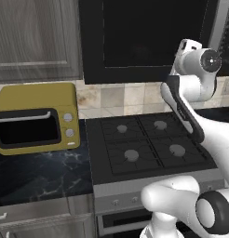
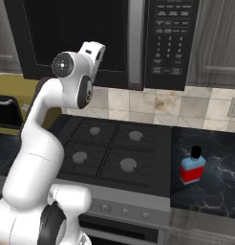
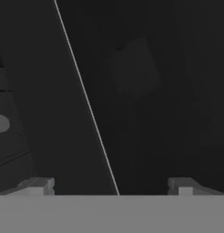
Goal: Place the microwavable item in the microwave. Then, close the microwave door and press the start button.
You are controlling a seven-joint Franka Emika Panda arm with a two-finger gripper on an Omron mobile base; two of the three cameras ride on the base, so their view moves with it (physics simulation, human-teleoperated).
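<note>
The microwave [image 2: 138, 43] is built in above the stove, with its black keypad panel [image 2: 169, 38] on the right. Its wide black door [image 1: 149, 37] stands shut, flush with the front, beside a grey vertical handle [image 2: 136, 43]. My arm is raised, and the hand [image 2: 93, 50] is close in front of the door's lower part. In the hand view the dark door window [image 3: 145, 91] is very near. My gripper [image 3: 111, 186] is open, its fingertips [image 3: 38, 185] wide apart with nothing between them. The white mug is hidden.
A yellow countertop oven [image 1: 37, 118] stands on the dark marble counter left of the stove [image 1: 144, 144]. A red and blue bottle [image 2: 192, 167] with a black cap stands on the counter right of the stove. Grey cabinets flank the microwave.
</note>
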